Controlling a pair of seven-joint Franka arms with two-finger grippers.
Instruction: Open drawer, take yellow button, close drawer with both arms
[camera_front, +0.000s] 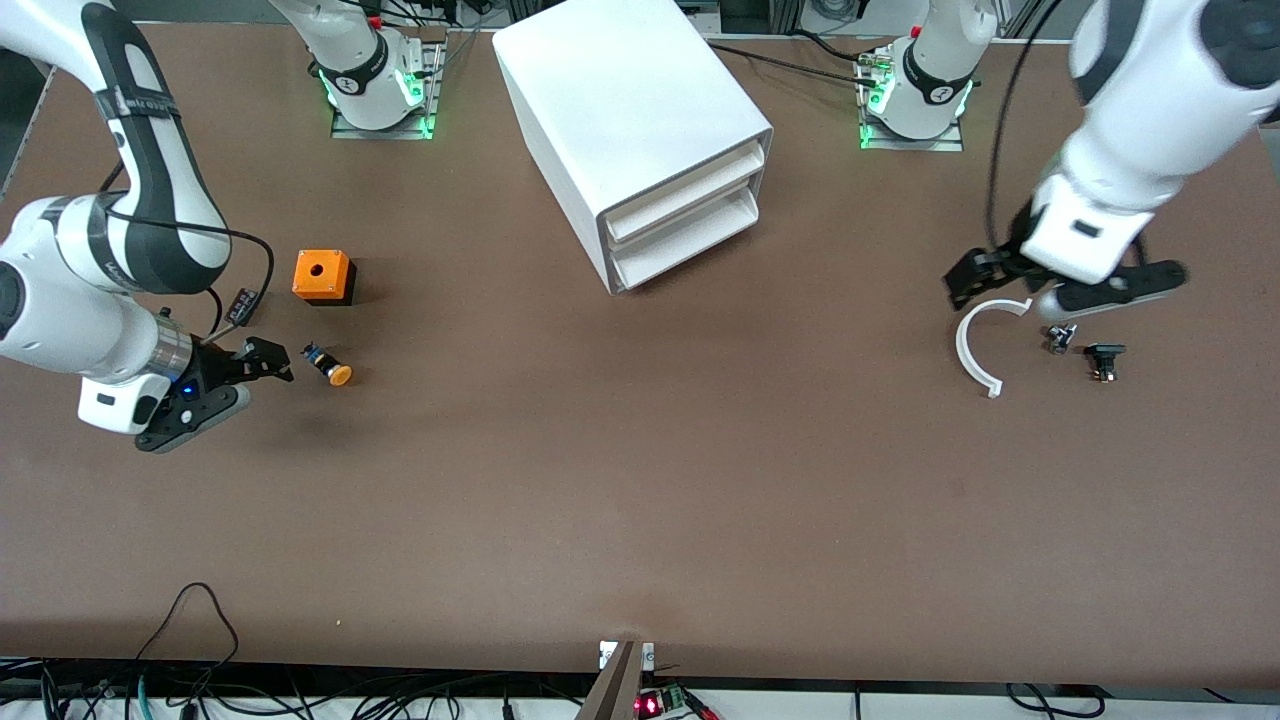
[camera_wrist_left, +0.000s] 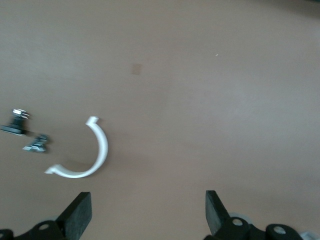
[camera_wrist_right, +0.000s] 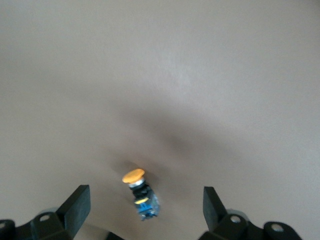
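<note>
The drawer (camera_front: 685, 195) is the higher of two fronts of the white cabinet (camera_front: 630, 100) and stands shut, flush with the lower front. The button (camera_front: 330, 365), with its orange cap and black-and-blue body, lies on its side on the table toward the right arm's end. My right gripper (camera_front: 268, 362) is open and high above the table. In the right wrist view the button (camera_wrist_right: 140, 192) appears between my open right gripper's (camera_wrist_right: 146, 202) fingers, untouched. My left gripper (camera_front: 980, 278) is open and empty over the table at the left arm's end; it also shows in the left wrist view (camera_wrist_left: 148, 210).
An orange cube with a hole (camera_front: 323, 275) stands farther from the front camera than the button. A white curved clip (camera_front: 975, 350), a small metal part (camera_front: 1060, 338) and a small black block (camera_front: 1104, 358) lie below the left gripper. The clip (camera_wrist_left: 97, 150) also shows in the left wrist view.
</note>
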